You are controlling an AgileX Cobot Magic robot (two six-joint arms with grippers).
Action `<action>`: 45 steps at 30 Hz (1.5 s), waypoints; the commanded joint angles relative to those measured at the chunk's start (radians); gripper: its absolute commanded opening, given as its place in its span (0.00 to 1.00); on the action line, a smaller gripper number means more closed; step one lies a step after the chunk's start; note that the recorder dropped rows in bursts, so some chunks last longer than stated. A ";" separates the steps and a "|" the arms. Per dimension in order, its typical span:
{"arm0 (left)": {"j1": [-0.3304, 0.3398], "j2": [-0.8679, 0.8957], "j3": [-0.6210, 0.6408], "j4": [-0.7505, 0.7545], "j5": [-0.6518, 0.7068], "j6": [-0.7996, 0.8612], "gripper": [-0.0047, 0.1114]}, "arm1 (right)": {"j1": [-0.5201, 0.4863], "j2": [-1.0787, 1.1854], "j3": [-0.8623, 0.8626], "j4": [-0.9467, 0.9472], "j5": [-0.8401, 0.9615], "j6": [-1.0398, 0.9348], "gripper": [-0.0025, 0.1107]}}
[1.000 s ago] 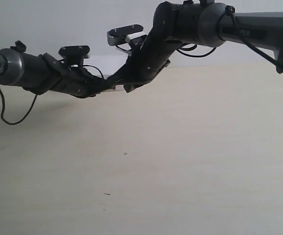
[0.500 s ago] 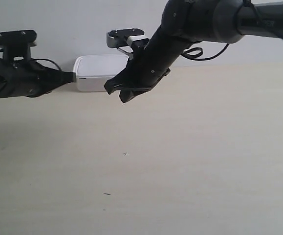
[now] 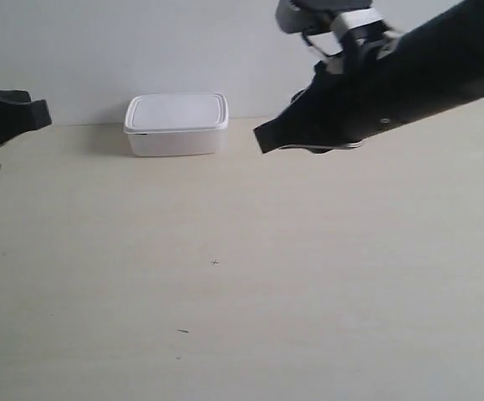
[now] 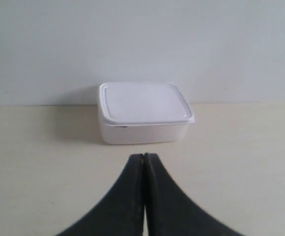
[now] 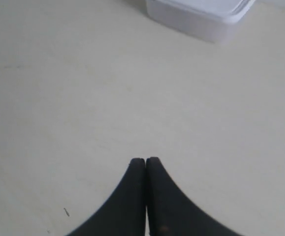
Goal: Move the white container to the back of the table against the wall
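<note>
The white container [image 3: 176,124] sits lidded on the table [image 3: 308,276] at its back edge, close against the wall [image 3: 99,50]. Neither gripper touches it. In the left wrist view the container [image 4: 143,112] lies a short way beyond my left gripper [image 4: 143,156], whose fingers are pressed together with nothing between them. In the right wrist view my right gripper [image 5: 145,160] is also shut and empty, well away from the container [image 5: 201,14]. In the exterior view, the arm at the view's left [image 3: 7,121] and the arm at the view's right [image 3: 375,92] flank the container.
The tabletop carries only a few tiny dark specks [image 3: 215,262]. The arm at the exterior view's right hangs above the table's back right part. The wall [image 4: 142,44] runs along the whole back edge.
Both arms have drawn back from the container, one toward the exterior view's left edge, the other rightward and up. The container, earlier covered by them, now stands in full sight by the wall.
</note>
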State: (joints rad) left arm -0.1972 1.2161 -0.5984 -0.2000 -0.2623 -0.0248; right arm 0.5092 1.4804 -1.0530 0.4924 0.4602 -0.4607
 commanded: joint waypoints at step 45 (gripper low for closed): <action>-0.001 -0.728 0.292 0.609 -0.002 -0.755 0.04 | -0.005 -0.548 0.365 0.004 -0.298 0.054 0.02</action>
State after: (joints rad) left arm -0.1972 0.4949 -0.3094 0.4059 -0.2640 -0.7839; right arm 0.5092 0.9403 -0.6912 0.4986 0.1711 -0.4077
